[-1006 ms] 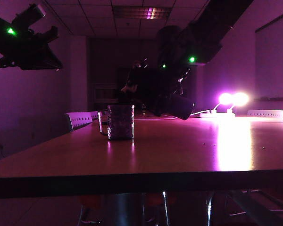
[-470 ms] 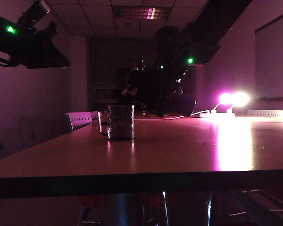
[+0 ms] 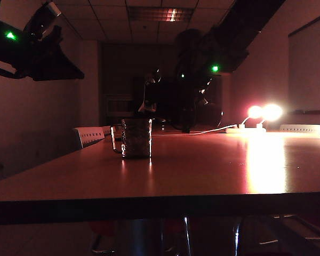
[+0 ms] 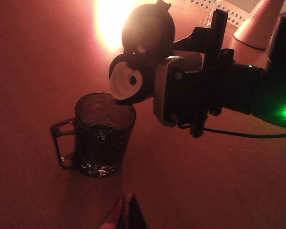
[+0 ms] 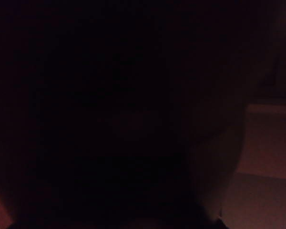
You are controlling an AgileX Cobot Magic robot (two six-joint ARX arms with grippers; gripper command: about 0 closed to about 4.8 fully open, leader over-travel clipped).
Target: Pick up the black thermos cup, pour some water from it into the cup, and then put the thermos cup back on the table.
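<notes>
The right gripper (image 4: 174, 90) is clamped on the black thermos cup (image 4: 143, 52), tipped over with its open spout just above the rim of the cup (image 4: 102, 133), which stands midway along the table (image 3: 202, 170), away from its edges. Water already shows in the glass; pouring looks underway, setting down remains. The left gripper (image 3: 40, 24) hangs high above the table's left side, its opening unreadable

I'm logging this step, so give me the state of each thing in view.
Thermos: lid open, tipped over the mug, held in the right pincer.
Mug: upright on the table, some water inside.
Left pincer: raised at the left, holding nothing seen.
</notes>
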